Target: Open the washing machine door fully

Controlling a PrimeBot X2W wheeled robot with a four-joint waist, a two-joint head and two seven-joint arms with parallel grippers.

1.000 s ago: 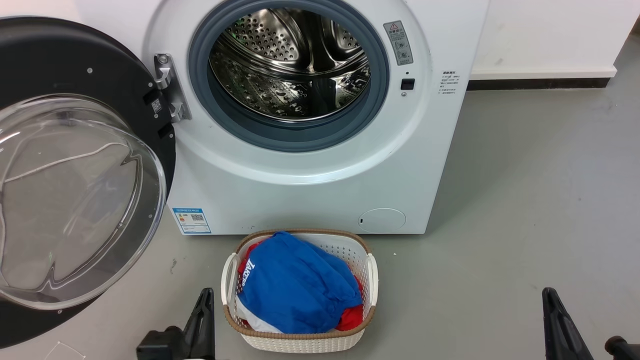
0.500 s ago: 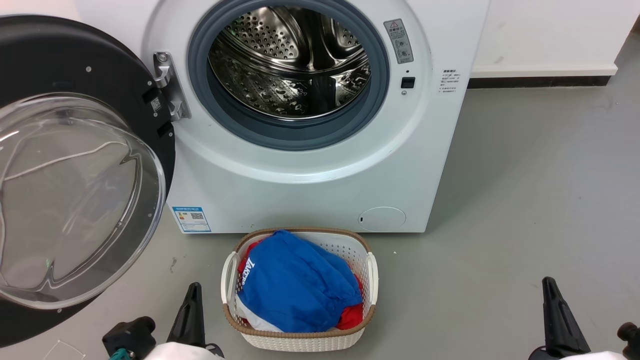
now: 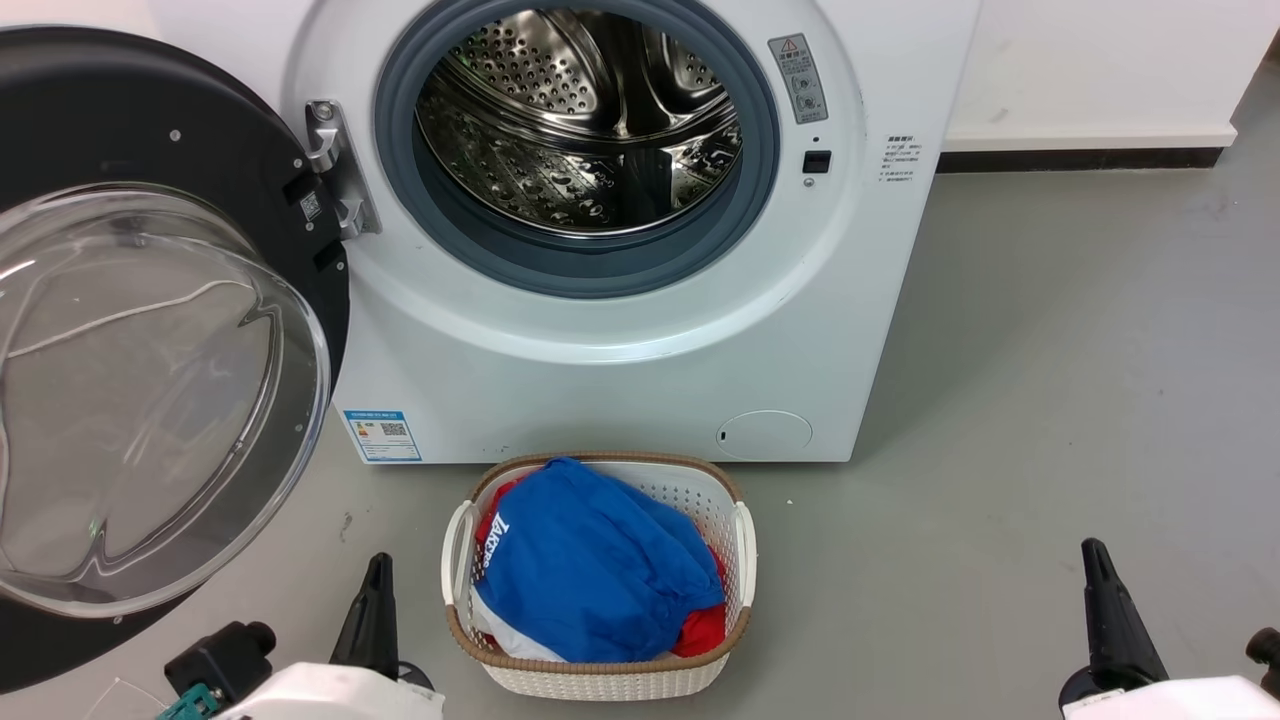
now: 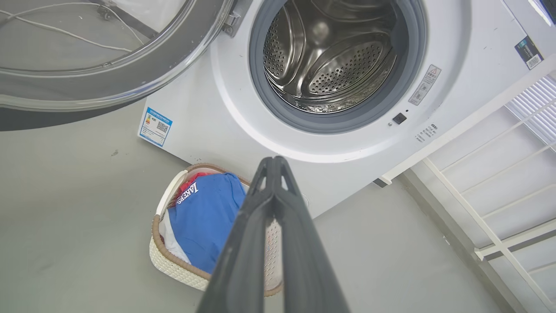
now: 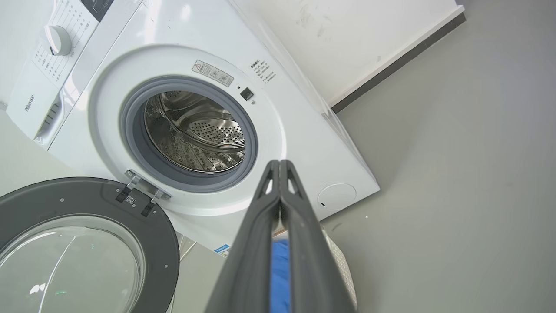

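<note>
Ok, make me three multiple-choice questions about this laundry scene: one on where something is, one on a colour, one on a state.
1. Where does the basket stand?
A. On the floor in front of the washing machine
B. On top of it
C. Far off to its right

2. What colour is the top shirt in the basket?
A. Green
B. Blue
C. Yellow

3. How is the door?
A. Shut and latched
B. Swung wide open on its hinge
C. Open just a crack

Answers:
1 A, the basket sits on the grey floor right below the machine's front.
2 B, the shirt on top is blue, lying over red cloth.
3 B, the door stands off to the left and the drum is in plain sight.
</note>
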